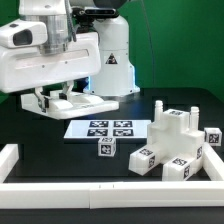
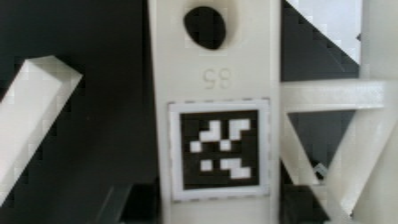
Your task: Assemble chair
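Observation:
My gripper (image 1: 48,101) is low over the table at the exterior view's back left, on a flat white chair piece (image 1: 85,101). In the wrist view a white bar (image 2: 222,70) with an oval hole and a black-and-white tag fills the middle. The dark fingers (image 2: 157,205) press against both its sides, so the gripper (image 2: 228,208) is shut on it. More white bars (image 2: 342,95) branch off beside it. The partly joined white stepped chair structure (image 1: 178,140) with tags stands at the exterior view's right. A small tagged white cube (image 1: 106,148) lies loose in front of the marker board.
The marker board (image 1: 101,128) with its tags lies flat mid-table. A low white border rail (image 1: 100,190) runs along the front and up the exterior view's left side. The arm's white base (image 1: 112,55) stands at the back.

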